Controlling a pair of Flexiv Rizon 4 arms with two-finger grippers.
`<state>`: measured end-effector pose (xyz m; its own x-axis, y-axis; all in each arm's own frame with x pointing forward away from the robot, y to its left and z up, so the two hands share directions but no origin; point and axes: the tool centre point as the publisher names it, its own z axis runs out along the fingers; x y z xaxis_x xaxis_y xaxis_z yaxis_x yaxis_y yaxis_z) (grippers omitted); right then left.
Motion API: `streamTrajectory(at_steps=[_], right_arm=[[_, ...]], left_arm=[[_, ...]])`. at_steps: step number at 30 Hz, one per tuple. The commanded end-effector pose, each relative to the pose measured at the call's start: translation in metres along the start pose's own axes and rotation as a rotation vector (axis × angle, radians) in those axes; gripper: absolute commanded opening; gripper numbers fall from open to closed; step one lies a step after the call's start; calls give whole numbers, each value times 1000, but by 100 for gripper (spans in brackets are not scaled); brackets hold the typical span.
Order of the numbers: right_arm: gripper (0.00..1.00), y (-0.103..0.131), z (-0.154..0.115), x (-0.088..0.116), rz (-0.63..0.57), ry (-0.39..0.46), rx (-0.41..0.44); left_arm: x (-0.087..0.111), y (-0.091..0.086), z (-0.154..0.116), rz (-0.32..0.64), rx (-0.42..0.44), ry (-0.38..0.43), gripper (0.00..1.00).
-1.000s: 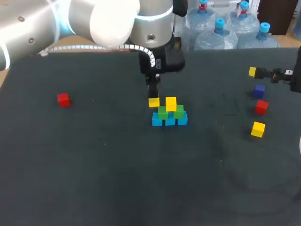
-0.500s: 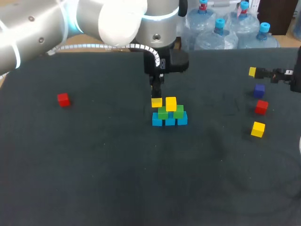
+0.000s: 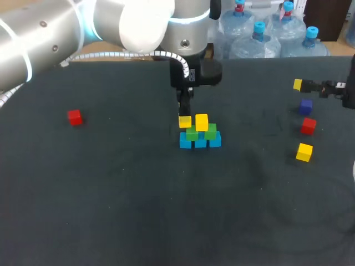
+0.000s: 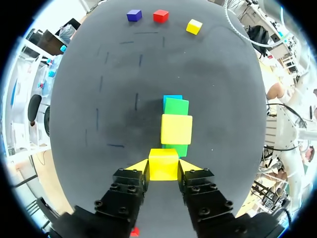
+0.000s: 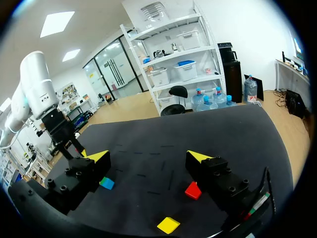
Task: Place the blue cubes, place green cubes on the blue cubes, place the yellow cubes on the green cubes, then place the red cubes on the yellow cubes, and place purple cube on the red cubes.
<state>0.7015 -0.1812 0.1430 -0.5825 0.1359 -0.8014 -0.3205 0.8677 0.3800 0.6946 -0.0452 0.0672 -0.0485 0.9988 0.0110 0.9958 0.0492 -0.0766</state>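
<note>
A stack stands mid-table: blue cubes at the bottom, green cubes on them, and one yellow cube on top. My left gripper hangs just left of that top cube, shut on a second yellow cube. In the left wrist view this held yellow cube sits between the fingers, just short of the stacked yellow cube and above a green cube. My right gripper stays open at the far right, holding nothing.
A red cube lies alone at the left. On the right lie a purple cube, a red cube and a yellow cube, below my right gripper. The table's front half is bare dark cloth.
My left arm has shifted slightly to the right with the yellow cube, bringing it closer to the stack. The right arm has not moved.
</note>
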Motion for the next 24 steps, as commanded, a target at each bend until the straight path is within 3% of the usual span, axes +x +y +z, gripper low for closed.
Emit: streamTrajectory(at_steps=[1, 24], right_arm=[[100, 0, -1, 0, 1, 2, -2], [100, 0, -1, 0, 1, 2, -2]], left_arm=[[-3, 5, 1, 0, 10, 9, 0], [4, 12, -9, -25, -7, -2, 0]])
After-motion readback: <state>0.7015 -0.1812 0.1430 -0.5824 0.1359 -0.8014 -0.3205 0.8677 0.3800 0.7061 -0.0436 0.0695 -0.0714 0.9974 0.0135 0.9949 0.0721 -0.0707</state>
